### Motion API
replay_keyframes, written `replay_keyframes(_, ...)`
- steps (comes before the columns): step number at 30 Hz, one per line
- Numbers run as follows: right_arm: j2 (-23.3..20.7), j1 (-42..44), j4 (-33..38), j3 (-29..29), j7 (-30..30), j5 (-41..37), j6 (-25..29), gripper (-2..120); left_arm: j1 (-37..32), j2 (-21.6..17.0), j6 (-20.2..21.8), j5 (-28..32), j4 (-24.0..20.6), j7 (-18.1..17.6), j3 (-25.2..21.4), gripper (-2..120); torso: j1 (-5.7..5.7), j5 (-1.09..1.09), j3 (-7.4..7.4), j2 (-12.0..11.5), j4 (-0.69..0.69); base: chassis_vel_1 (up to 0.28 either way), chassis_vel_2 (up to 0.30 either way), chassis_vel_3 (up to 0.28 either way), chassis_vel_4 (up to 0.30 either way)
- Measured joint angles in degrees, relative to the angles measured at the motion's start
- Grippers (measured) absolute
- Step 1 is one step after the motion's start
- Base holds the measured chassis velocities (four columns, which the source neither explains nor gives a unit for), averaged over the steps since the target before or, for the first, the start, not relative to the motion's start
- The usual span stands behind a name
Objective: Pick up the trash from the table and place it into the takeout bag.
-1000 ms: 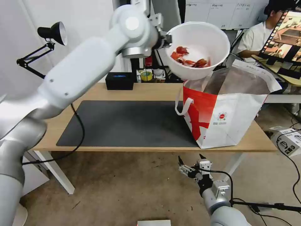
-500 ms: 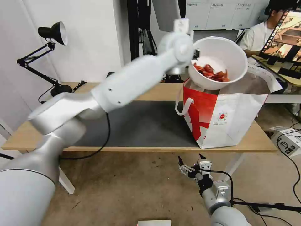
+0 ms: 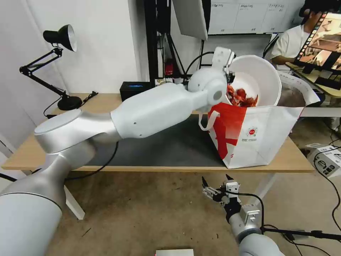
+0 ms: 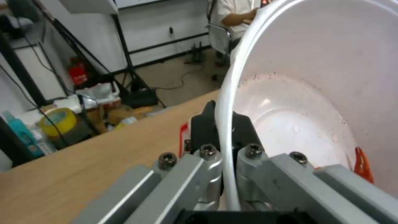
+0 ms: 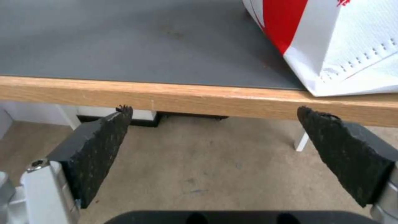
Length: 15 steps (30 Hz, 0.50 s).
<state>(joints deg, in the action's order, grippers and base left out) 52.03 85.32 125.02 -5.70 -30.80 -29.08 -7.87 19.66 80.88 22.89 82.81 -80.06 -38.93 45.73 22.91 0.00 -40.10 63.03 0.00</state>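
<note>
The trash in view is a white bowl (image 3: 261, 76) holding red crayfish shells (image 3: 241, 96). It is tipped steeply on its side, with its lower part inside the mouth of the takeout bag (image 3: 255, 135). The bag stands at the right end of the table (image 3: 106, 103), half on the dark mat (image 3: 167, 142). My left gripper (image 3: 230, 76) is shut on the bowl's near rim. In the left wrist view the fingers (image 4: 244, 130) pinch the rim (image 4: 226, 93), and one shell (image 4: 363, 161) lies inside. My right gripper (image 3: 216, 182) hangs open below the table's front edge (image 5: 215, 98).
A black desk lamp (image 3: 60, 35) stands at the table's back left. A small black box (image 3: 135, 90) sits at the back edge. A white carton (image 3: 326, 160) and cables lie on the floor to the right. A tape roll (image 4: 58, 119) is on a shelf behind the table.
My left arm carried the bowl right and down from above the bag. It has tipped the bowl further, into the bag's mouth. The right arm has not moved.
</note>
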Motion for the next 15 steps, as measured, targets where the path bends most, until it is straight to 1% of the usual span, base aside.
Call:
replay_keyframes(2,0.0,0.0,0.0,0.0,0.0,0.0,0.0,100,-0.1,-0.6,0.2,2.1,-1.0,0.7,0.1,0,0.0,0.0,0.0,0.0,0.0,0.0,0.0,0.0,0.0)
replay_keyframes(3,0.0,0.0,0.0,0.0,0.0,0.0,0.0,100,-0.1,-0.6,0.2,2.1,-1.0,0.7,0.1,0,0.0,0.0,0.0,0.0,0.0,0.0,0.0,0.0,0.0)
replay_keyframes(5,0.0,0.0,0.0,0.0,0.0,0.0,0.0,100,-0.2,-1.0,1.1,5.7,-2.3,0.8,-0.1,7,0.0,0.0,0.0,0.0,0.01,0.0,0.0,0.0,0.0)
replay_keyframes(6,0.0,0.0,0.0,0.0,0.0,0.0,0.0,100,-0.2,-1.0,1.1,5.7,-2.3,0.8,-0.1,7,0.0,0.0,0.0,0.0,0.01,0.0,0.0,0.0,0.0)
replay_keyframes(8,0.0,0.0,0.0,0.0,0.0,0.0,0.0,100,-0.4,-1.0,1.8,8.1,-3.2,0.3,-0.2,19,0.0,0.0,0.0,0.0,-0.01,0.0,0.0,0.0,0.0)
replay_keyframes(9,0.0,0.0,0.0,0.0,0.0,0.0,0.0,100,-0.4,-1.0,1.9,8.6,-3.4,0.1,-0.2,22,0.0,0.0,0.0,0.0,-0.01,0.0,0.0,0.0,0.0)
replay_keyframes(10,0.0,0.0,0.0,0.0,0.0,0.0,0.0,100,-0.4,-1.0,1.9,8.6,-3.4,0.1,-0.2,22,0.0,0.0,0.0,0.0,-0.01,0.0,0.0,0.0,0.0)
replay_keyframes(12,0.0,0.0,0.0,0.0,0.0,0.0,0.0,100,-0.7,-0.8,1.9,9.4,-3.6,-0.1,-0.2,32,0.0,0.0,0.0,0.0,0.0,0.0,0.0,0.0,0.0)
replay_keyframes(13,0.0,0.0,0.0,0.0,0.0,0.0,0.0,100,-0.7,-0.7,1.9,9.6,-3.6,-0.2,-0.2,35,0.0,0.0,0.0,0.0,0.0,0.0,0.0,0.0,0.0)
replay_keyframes(14,0.0,0.0,0.0,0.0,0.0,0.0,0.0,100,-0.7,-0.7,1.9,9.6,-3.6,-0.2,-0.2,35,0.0,0.0,0.0,0.0,0.0,0.0,0.0,0.0,0.0)
replay_keyframes(15,0.0,0.0,0.0,0.0,0.0,0.0,0.0,100,-0.9,-0.6,1.9,9.9,-3.7,-0.6,-0.4,40,0.0,0.0,0.0,0.0,0.0,0.0,0.0,0.0,0.0)
